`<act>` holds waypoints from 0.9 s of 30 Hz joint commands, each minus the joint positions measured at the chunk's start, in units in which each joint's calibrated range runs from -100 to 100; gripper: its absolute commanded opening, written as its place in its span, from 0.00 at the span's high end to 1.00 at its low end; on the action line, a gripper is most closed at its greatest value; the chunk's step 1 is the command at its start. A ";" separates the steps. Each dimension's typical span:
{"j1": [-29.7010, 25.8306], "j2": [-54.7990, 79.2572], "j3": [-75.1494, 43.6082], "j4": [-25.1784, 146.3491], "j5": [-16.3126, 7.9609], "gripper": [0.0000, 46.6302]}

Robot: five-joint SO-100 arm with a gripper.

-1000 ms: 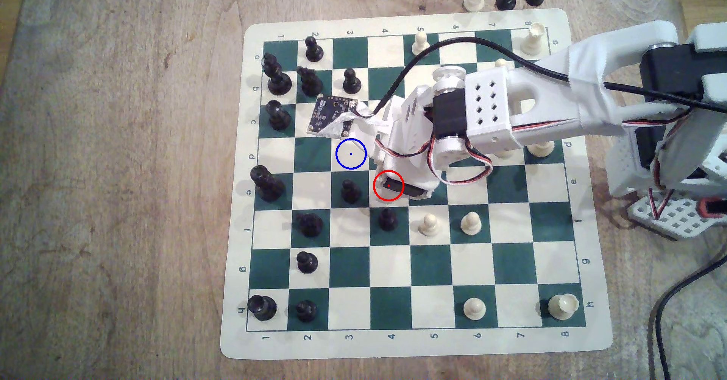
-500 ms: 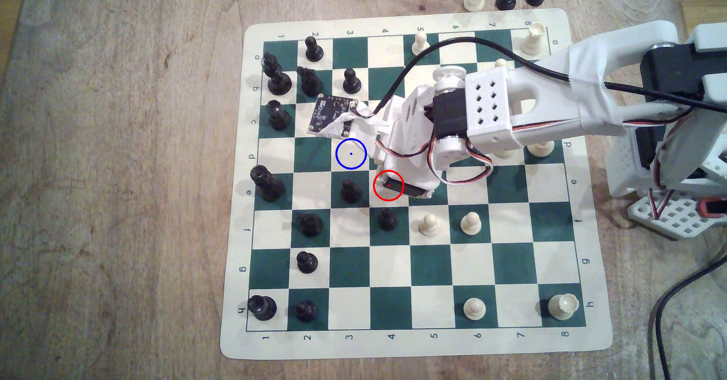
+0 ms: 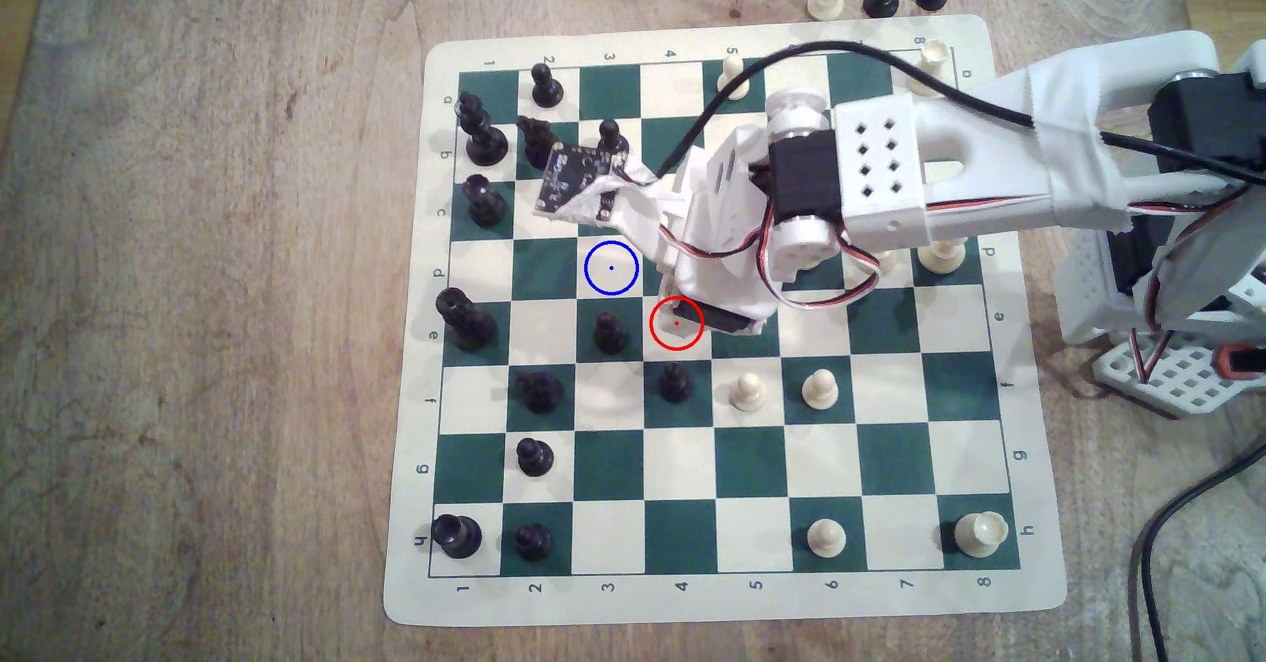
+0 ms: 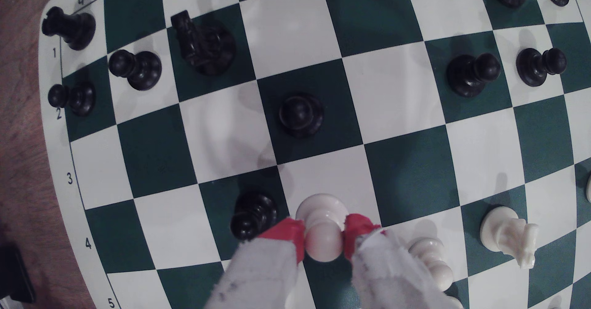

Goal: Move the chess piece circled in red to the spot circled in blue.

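In the wrist view my gripper (image 4: 323, 237) is shut on the round head of the chess piece circled in red, a cream pawn (image 4: 319, 205). One red fingertip (image 4: 287, 232) presses each side of the head, and the pawn's base hangs over a cream square. In the exterior view the red ring (image 3: 676, 323) lies under my wrist, which hides most of the pawn. The spot circled in blue (image 3: 611, 267) is a bare cream square one square diagonally up and toward the exterior view's left from the red ring.
A black pawn (image 3: 608, 333) stands on the dark square directly below the blue spot, beside the red ring. Another black pawn (image 3: 675, 382) stands just below the ring, close to my fingers in the wrist view. Cream pawns (image 3: 745, 391) and a cream knight (image 4: 508, 232) stand nearby.
My wrist and forearm have shifted toward the exterior view's upper right and look raised. More of the cream square inside the red ring now shows.
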 commanded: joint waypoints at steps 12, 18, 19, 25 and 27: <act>5.31 11.27 -21.38 -1.26 1.22 0.96; 6.02 14.24 -21.65 -3.39 1.32 0.96; 6.10 14.67 -21.65 -3.72 1.32 0.96; 6.72 17.64 -21.65 -5.60 1.37 0.96; 6.72 17.89 -21.65 -6.09 1.37 0.96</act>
